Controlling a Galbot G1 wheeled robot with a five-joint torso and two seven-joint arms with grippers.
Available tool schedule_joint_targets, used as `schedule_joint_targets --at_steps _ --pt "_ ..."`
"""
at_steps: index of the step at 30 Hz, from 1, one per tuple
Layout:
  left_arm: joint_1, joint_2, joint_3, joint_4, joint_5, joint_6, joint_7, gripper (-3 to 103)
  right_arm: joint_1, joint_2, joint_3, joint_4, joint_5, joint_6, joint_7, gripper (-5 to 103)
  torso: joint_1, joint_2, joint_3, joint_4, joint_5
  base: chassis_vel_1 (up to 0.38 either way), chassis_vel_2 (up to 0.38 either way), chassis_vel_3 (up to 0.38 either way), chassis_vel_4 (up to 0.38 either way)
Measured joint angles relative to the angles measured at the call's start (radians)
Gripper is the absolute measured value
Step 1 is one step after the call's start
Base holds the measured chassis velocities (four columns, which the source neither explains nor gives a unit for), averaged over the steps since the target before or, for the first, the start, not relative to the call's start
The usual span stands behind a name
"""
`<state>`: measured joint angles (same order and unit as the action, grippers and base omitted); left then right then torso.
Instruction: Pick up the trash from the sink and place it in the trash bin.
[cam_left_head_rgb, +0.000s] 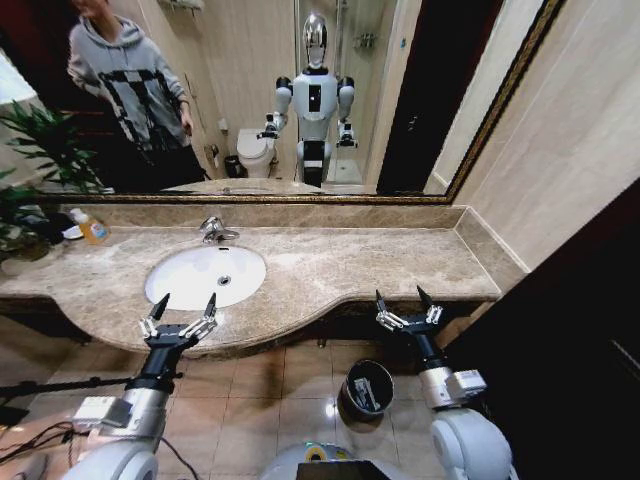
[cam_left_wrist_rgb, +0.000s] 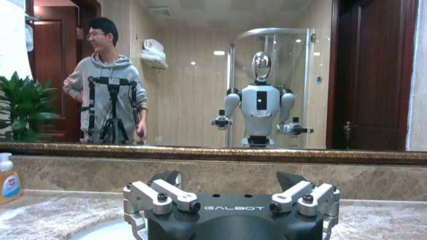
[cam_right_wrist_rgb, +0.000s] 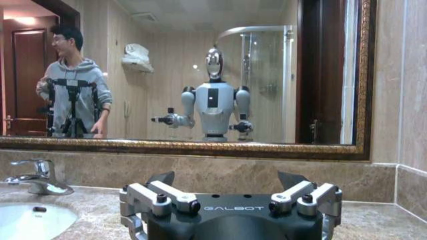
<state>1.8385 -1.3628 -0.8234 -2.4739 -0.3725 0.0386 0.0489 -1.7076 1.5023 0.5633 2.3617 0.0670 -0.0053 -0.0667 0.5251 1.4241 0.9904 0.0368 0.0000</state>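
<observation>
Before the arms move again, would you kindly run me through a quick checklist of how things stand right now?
1. Left end effector open, at the counter's front edge near the sink: ok.
2. Right end effector open, at the counter edge above the bin: ok.
3. Trash in the sink: none visible in the basin; cannot tell.
4. Bin upright on the floor, something already inside: ok.
5. Faucet and soap bottle stand behind the basin, away from both end effectors: ok.
</observation>
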Motion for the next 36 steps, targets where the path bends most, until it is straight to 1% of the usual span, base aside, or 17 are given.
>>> schedule_joint_targets --at_steps 36 --pt "0.000 0.000 0.000 0.000 0.000 0.000 0.000 100 0.000 0.000 0.000 -0.002 0.000 0.001 0.000 100 0.000 0.000 0.000 0.0000 0.0000 0.000 0.000 0.000 0.000"
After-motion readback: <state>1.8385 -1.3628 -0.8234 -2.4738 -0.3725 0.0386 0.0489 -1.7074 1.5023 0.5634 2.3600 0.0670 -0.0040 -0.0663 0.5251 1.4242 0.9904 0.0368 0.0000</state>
